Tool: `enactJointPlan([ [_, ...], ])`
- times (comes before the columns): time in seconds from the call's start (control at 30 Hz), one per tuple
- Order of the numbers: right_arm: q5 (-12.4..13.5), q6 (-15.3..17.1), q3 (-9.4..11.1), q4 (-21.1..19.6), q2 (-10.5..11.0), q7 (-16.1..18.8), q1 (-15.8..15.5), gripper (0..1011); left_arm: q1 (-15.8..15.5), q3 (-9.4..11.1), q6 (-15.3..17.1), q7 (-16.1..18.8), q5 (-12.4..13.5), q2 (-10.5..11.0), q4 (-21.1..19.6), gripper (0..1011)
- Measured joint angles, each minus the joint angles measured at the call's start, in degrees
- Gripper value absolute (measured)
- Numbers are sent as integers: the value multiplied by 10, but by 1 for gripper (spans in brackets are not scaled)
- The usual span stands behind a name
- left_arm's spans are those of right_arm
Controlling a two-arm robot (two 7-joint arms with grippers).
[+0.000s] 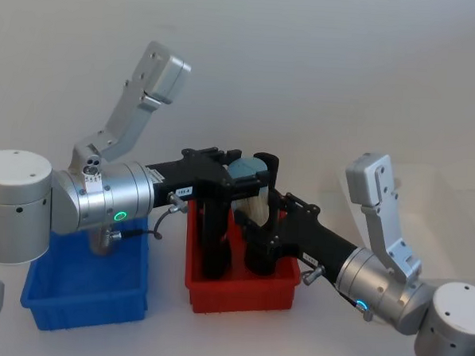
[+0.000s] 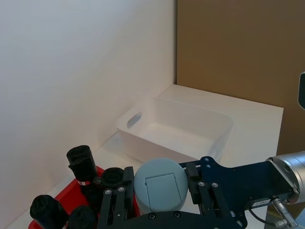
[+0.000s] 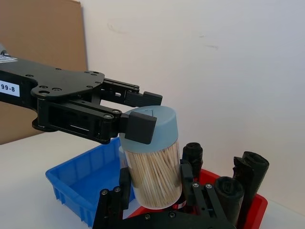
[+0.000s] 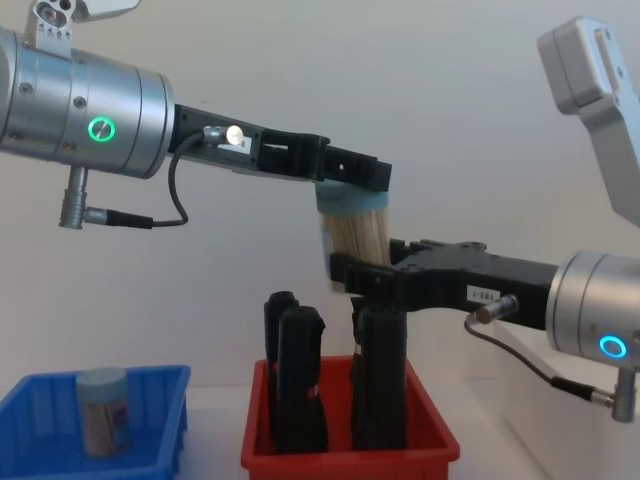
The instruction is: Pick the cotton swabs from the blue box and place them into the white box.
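Cotton swabs (image 3: 155, 164), packed in one clear tub with a pale blue-grey cap, hang upright in the air above the red bin (image 1: 243, 296), caught between both arms. The left gripper (image 3: 152, 118) reaches in from the robot's left and is clamped on the cap. The right gripper (image 4: 358, 270) comes in lower from the right, its fingers (image 3: 125, 183) closed against the two sides of the clear body. Gripping at two heights leaves each gripper room beside the other, which reads as a hand-over. The blue box (image 1: 88, 298) lies on the left and the white box (image 2: 181, 126) stands on the far side of the red bin from it, so one arm likely cannot cover the whole way. The tall black upright objects (image 4: 295, 380) in the red bin stand just below the tub, and the height of the hold suits passing over them. A second tub (image 4: 103, 410) stands upright in the blue box and the white box looks bare inside, so the task seems barely begun. The next move, I judge, calls for the left grip to let go only once the right grip is firm.
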Motion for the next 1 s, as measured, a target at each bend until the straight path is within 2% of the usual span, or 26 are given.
enactJointPlan([
  [0.33, 18, -13, 0, 19, -8, 3, 13, 633, -1, -1, 0, 1, 0, 0, 0, 659],
  [0.6, 22, -18, -1, 25, -10, 4, 18, 633, -1, 0, 0, 0, -2, 0, 0, 659],
  [0.87, 25, -23, -1, 25, -12, -2, 21, 633, 1, 2, 5, -2, 0, 0, 1, 891],
  [1.0, 25, -23, -2, 24, -11, -3, 21, 633, 1, 2, 5, -2, 0, 0, 1, 972],
])
